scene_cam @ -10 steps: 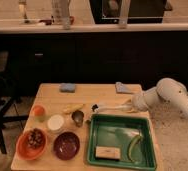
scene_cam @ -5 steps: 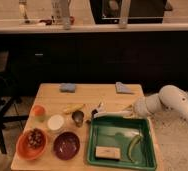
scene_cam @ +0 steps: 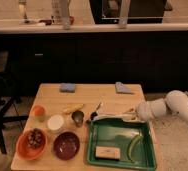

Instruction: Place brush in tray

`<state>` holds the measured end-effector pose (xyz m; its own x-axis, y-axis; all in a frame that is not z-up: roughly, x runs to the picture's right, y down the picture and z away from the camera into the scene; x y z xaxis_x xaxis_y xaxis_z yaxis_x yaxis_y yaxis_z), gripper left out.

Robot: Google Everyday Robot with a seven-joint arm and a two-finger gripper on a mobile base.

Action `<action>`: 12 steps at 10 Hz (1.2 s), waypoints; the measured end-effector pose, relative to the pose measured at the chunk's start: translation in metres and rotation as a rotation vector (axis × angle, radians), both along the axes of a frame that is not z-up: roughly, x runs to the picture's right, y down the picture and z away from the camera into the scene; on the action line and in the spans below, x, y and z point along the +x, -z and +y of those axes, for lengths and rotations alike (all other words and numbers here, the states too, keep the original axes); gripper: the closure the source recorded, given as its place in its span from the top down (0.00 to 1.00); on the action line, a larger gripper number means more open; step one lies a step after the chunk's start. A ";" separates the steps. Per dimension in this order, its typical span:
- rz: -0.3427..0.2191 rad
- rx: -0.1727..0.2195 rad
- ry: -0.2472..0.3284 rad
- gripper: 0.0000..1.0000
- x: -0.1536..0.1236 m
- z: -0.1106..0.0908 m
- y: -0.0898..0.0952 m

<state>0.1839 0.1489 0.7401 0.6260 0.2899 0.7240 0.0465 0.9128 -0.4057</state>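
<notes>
The end effector (scene_cam: pixel 136 113) sits at the right side of the wooden counter (scene_cam: pixel 94 95), just above the far rim of the green tray (scene_cam: pixel 146 152), its white arm reaching in from the right edge of the view. It is closed on the white handle of the brush (scene_cam: pixel 113 117). The brush lies nearly level over the tray's far rim, its long axis running left to right across the counter, with the small dark bristle head pointing left, close to the tray's far-left corner, and the handle end at the end effector.

The tray fills the near-right corner of the counter, its right and near rims close to the counter's edges. Inside it, a pale rectangular block (scene_cam: pixel 106 152) rests near the front and a curved green-yellow strip (scene_cam: pixel 133 149) lies along the right side; the middle of the tray floor is bare.

Left of the tray stand a dark-red bowl (scene_cam: pixel 67 145), an orange bowl (scene_cam: pixel 31 143) and a white cup (scene_cam: pixel 55 123). Two blue cloths (scene_cam: pixel 67 87) lie along the far edge, with open wood between them.
</notes>
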 end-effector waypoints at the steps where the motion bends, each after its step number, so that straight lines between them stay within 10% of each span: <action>1: -0.021 0.000 -0.004 0.00 0.001 0.003 -0.002; 12: 0.002 -0.092 0.014 0.00 0.021 0.042 -0.032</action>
<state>0.2046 0.1908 0.7720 0.6321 0.3461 0.6933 0.0583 0.8709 -0.4880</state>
